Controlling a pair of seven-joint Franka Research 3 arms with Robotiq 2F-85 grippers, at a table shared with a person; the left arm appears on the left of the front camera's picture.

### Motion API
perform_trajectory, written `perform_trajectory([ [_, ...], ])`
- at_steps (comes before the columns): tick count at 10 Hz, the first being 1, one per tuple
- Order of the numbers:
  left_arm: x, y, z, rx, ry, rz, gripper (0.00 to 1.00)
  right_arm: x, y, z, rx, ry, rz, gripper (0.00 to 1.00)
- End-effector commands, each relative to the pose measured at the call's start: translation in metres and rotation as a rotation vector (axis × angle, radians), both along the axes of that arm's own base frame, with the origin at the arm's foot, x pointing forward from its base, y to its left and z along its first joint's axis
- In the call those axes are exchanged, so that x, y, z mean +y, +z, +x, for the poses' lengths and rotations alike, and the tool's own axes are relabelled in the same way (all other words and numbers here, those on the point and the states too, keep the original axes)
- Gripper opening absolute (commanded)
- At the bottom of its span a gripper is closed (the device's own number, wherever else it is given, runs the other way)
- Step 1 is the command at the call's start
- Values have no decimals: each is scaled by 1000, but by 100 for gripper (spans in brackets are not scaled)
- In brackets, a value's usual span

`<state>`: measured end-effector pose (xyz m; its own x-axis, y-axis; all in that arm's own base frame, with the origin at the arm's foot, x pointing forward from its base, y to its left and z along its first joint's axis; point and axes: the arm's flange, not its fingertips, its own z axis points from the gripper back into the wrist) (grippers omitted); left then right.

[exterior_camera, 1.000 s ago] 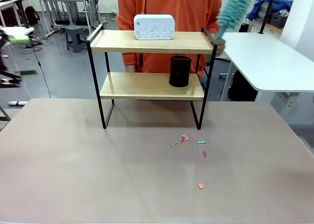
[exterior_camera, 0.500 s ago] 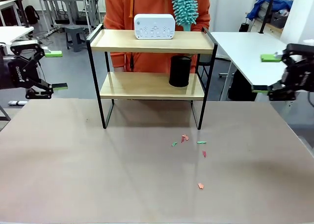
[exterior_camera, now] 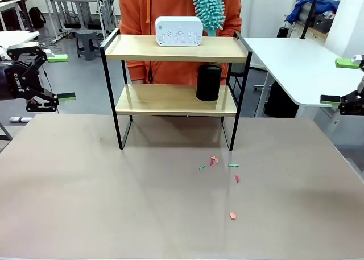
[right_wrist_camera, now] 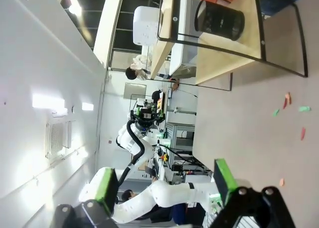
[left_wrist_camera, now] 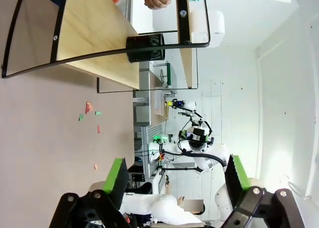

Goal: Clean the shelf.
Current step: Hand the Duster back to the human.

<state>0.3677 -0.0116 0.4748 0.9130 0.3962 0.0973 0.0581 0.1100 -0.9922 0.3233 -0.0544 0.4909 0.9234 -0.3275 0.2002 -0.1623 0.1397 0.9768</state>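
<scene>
A: where is the shelf (exterior_camera: pixel 176 83) being seen?
B: it is being stood at the far half of the brown table (exterior_camera: pixel 114 203), four legs down, upright. A white device (exterior_camera: pixel 178 31) is being carried on its top board, a black cylinder (exterior_camera: pixel 208 82) on the lower board toward the shelf's right end

A: grippers?
B: left gripper (exterior_camera: pixel 54 77) is being held spread, nothing between the pads, off the shelf's left side and well apart from it. Right gripper (exterior_camera: pixel 341 81) is being held spread too, nothing pinched, well off the shelf's right side. Same spread is being shown in the wrist views: left (left_wrist_camera: pixel 174 180), right (right_wrist_camera: pixel 162 185)

A: the person?
B: an orange-clad person (exterior_camera: pixel 170 9) is being seen right behind the shelf, with a teal duster (exterior_camera: pixel 209 7) being held above the top board, just right of the white device

A: debris?
B: small red and green scraps (exterior_camera: pixel 219 164) are being left on the table just in front of the shelf's right legs, one more scrap (exterior_camera: pixel 232 215) lying nearer the camera
</scene>
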Motion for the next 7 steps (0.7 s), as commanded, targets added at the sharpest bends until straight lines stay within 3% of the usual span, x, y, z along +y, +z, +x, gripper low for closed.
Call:
perform_trajectory([
  [1, 2, 1, -1, -7, -7, -15, 100, 4, 0, 0, -19, 17, -6, 100],
  [7, 2, 1, -1, -7, -7, -15, 100, 4, 0, 0, -19, 17, -6, 100],
])
